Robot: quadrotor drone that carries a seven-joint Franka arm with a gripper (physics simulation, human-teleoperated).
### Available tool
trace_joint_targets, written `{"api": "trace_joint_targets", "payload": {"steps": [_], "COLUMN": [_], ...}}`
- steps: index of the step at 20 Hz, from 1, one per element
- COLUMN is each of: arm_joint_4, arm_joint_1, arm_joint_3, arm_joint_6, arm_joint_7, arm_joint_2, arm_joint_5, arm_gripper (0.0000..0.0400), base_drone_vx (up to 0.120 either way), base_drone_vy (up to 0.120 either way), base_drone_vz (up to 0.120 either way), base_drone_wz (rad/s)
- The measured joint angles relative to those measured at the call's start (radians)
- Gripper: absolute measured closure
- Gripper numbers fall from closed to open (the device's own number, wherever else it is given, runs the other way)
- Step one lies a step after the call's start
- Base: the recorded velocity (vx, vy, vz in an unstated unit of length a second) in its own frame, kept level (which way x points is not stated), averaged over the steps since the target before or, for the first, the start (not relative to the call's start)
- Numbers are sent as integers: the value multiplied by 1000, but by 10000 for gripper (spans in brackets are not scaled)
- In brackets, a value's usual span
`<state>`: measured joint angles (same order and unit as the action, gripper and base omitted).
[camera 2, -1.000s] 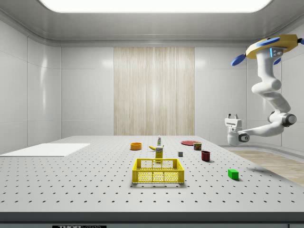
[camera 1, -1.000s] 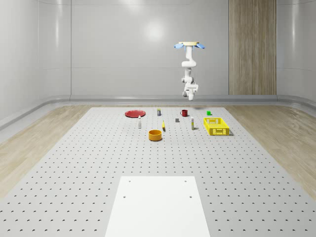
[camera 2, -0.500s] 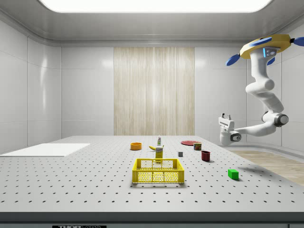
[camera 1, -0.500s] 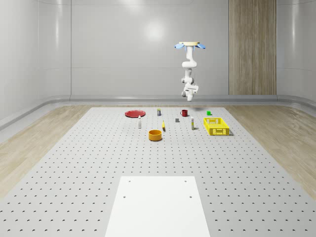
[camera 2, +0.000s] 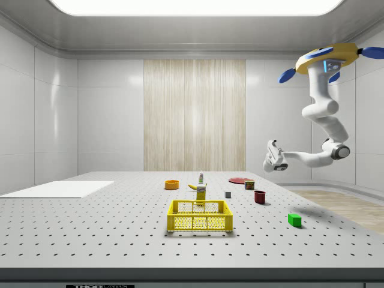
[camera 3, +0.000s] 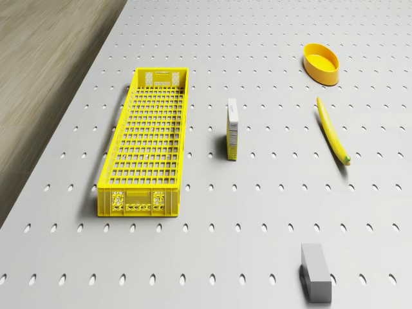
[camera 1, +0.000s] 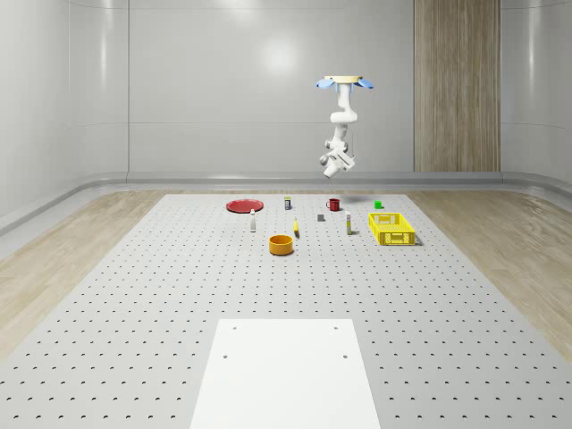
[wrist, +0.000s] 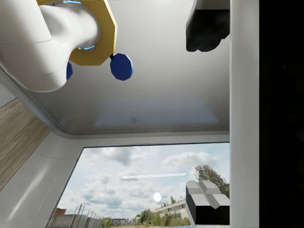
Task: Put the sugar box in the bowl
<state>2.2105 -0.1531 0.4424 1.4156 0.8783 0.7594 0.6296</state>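
Entry: approach geometry, sugar box to gripper.

1. Drone [camera 2: 327, 60]; I see it hovering high in the air, resting on nothing, above the table [camera 1: 134, 313] edge by the red mug [camera 2: 260, 197].
2. Gripper [camera 2: 270, 157]; carried well above the table at the end of the bent arm; in the wrist view the two dark fingertips [wrist: 206, 23] stand wide apart with nothing between them; the wrist camera looks up at ceiling and window, so I judge the fingers point outward and slightly up, not down at the table.
3. Sugar box [camera 3: 232, 129]; far below the gripper and forward of it, not on the side its fingers face; it stands on the table, touching nothing, between the yellow crate [camera 3: 149, 138] and the banana [camera 3: 333, 130]; its long footprint runs parallel to the crate's long side.
4. Bowl [camera 3: 322, 62]; orange, empty as far as I can see; lower than the gripper, and farther from it than the box, beyond the banana.
5. Judgement; the move turns on the height gap and the wrist angle; I must swing the fingers downward and close across the box's thin faces.
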Motion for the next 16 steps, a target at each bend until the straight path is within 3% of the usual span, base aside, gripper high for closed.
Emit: {"api": "trace_joint_targets", "payload": {"steps": [3, 6, 11, 16], "arm_joint_4": [157, 354, 585, 662], "arm_joint_1": [-81, -198, -461, -678], "arm_joint_3": [189, 374, 596, 715], "arm_joint_6": [12, 1, -97, -198], "arm_joint_7": [73, 187, 405, 553], "arm_joint_2": [35, 79, 147, 206], "arm_joint_5": [310, 652, 1091, 1282], "arm_gripper": [0, 0, 0, 0], "base_drone_vx": [120, 120, 120, 120], "base_drone_vy": [0, 0, 0, 0], "base_drone_vz": [0, -107, -120, -120], "base_drone_wz": [0, 0, 0, 0]}}
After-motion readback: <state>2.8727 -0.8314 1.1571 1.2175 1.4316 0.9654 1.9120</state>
